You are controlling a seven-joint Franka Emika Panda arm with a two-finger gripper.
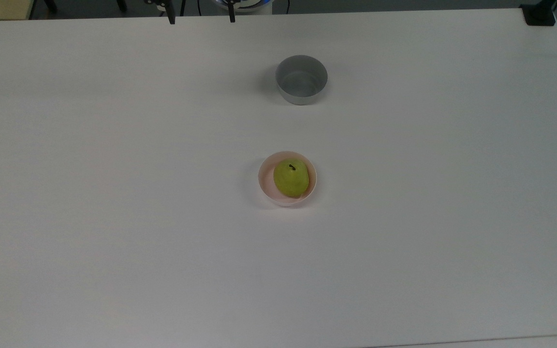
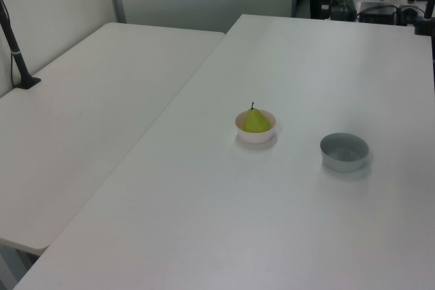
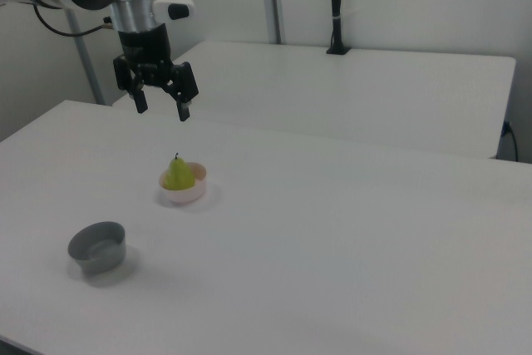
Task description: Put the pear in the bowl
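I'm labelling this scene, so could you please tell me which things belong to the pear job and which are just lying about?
Belongs to the job:
- pear, sitting in the pink bowl
- pink bowl
- gripper, open, raised above the table

Just lying about:
- grey bowl, standing apart
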